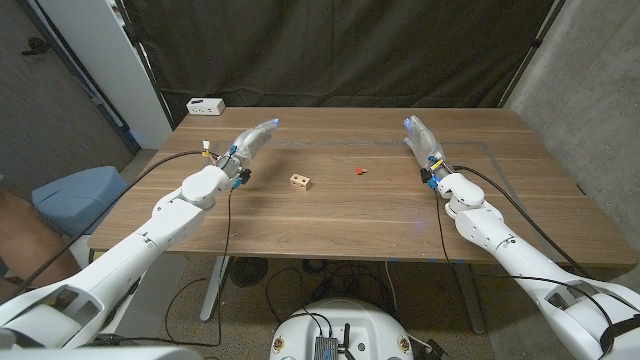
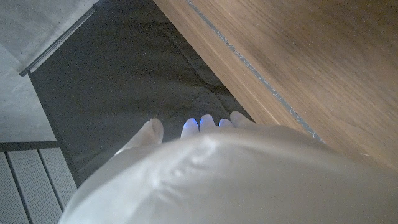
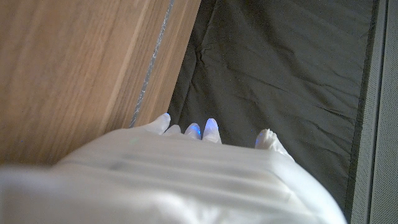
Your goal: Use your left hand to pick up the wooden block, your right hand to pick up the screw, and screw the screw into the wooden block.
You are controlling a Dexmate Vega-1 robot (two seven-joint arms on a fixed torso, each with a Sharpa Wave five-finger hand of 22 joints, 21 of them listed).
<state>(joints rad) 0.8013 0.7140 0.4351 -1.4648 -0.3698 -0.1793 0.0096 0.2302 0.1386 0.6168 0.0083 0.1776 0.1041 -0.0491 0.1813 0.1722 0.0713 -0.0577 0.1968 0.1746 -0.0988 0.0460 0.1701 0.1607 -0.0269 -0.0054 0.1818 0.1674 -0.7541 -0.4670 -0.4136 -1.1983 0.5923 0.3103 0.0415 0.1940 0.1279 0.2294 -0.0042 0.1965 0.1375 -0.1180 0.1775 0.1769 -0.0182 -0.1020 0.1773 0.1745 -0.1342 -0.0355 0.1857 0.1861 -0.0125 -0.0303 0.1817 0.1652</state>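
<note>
Wooden block (image 1: 299,181) mid-worktop (image 1: 480,215), untouched; red screw (image 1: 359,171) just right of block. Left hand (image 1: 248,144) left of block, right hand (image 1: 424,141) right of screw, fingers released, holding nothing. Risk: tiny screw slipping or rolling under big fingers; block skidding.

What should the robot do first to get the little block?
Probably move the left hand toward the wooden block. That hand holds nothing and stands apart from the block, which sits untouched on the table beside the red screw. The right hand holds nothing either.
</note>
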